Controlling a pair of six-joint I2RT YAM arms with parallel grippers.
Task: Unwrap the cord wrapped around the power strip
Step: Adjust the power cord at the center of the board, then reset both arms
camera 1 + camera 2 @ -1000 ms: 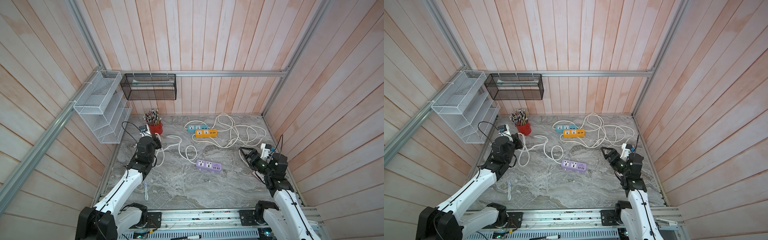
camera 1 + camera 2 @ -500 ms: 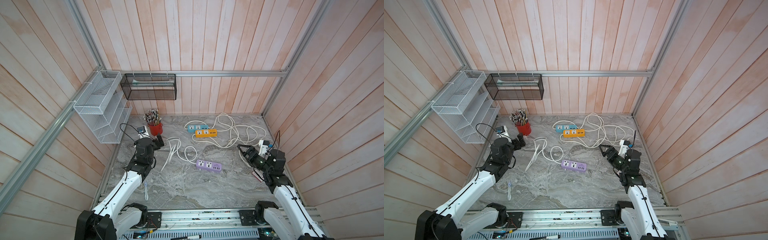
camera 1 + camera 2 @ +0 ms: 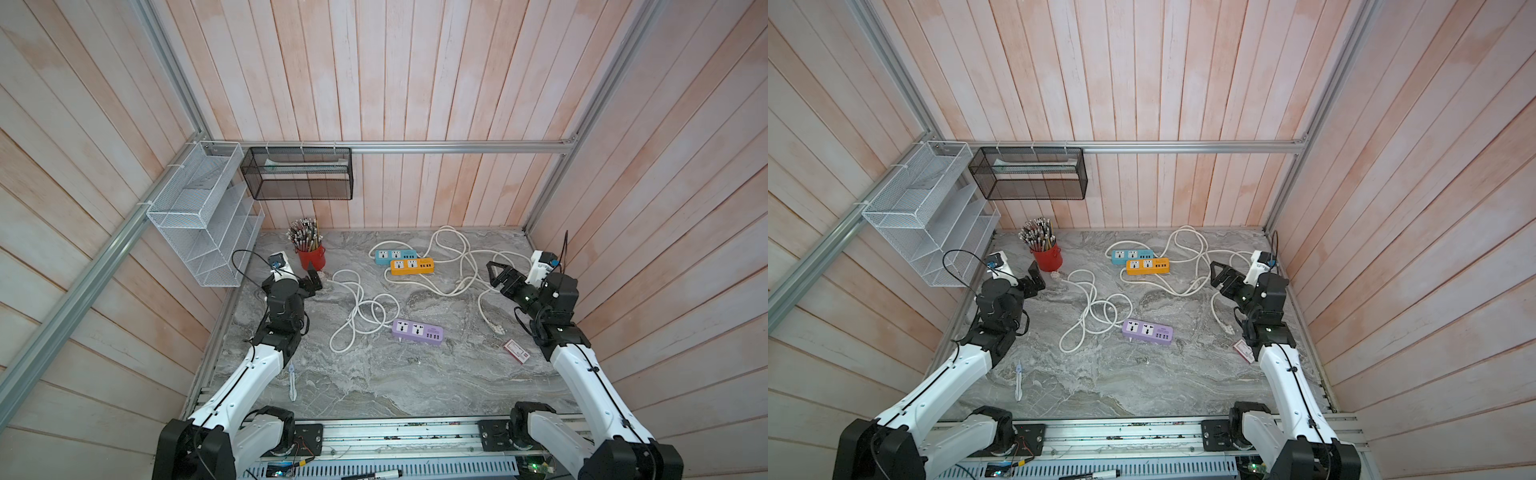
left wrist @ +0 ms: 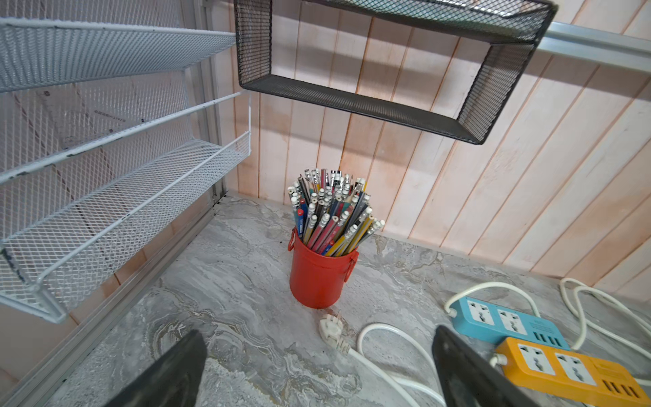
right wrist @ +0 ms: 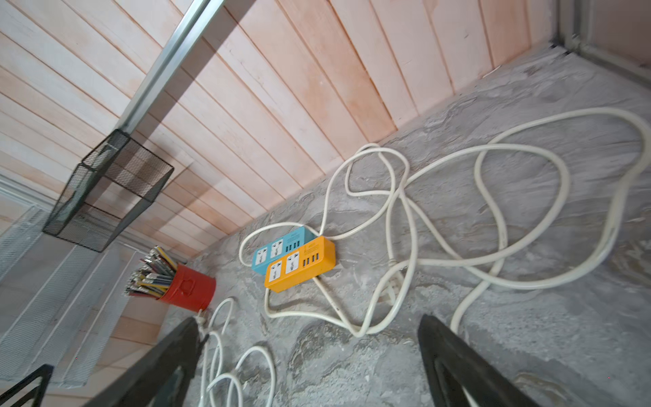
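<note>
Now that your left pincer (image 3: 313, 281) has let go and stands wide and empty, the plug (image 4: 331, 327) lies just ahead of it, its white cord (image 4: 384, 326) trailing in loose loops to the purple power strip (image 3: 417, 332) well beyond, apparently fully unwrapped.

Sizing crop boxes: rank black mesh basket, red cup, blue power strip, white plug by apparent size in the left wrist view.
black mesh basket
red cup, blue power strip: about alike
white plug

Purple power strip (image 3: 417, 332) lies flat, white cord (image 4: 384, 326) in loose loops beside
</note>
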